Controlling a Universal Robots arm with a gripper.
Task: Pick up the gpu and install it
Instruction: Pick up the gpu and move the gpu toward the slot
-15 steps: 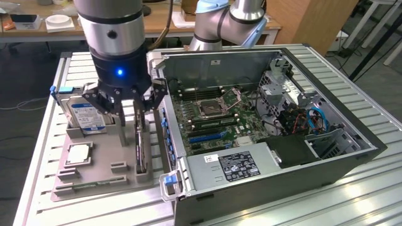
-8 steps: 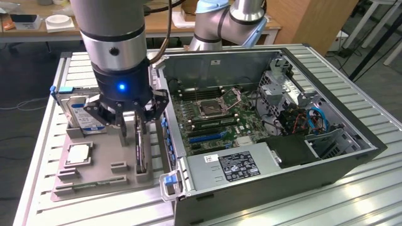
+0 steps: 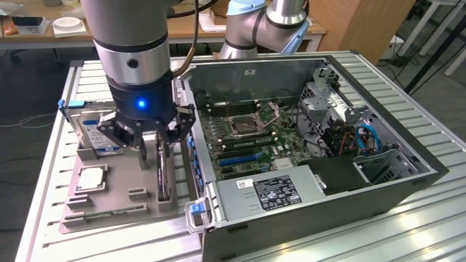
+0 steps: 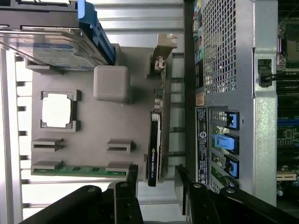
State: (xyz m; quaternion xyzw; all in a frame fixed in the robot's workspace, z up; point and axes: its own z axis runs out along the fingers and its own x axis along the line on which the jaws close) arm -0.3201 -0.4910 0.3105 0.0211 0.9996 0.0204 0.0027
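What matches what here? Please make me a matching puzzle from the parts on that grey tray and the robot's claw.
Things:
1. gpu
2. hard drive
3. memory stick
4. gripper

Descriptions:
A. green, upright in a holder
B. open, one finger on each side of the dark card
C. blue rails, blue-white label
D. dark, standing on edge

Pairs: 1-D, 2-C, 3-A, 4-B

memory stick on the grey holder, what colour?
Green. The memory stick shows best in the wrist view.
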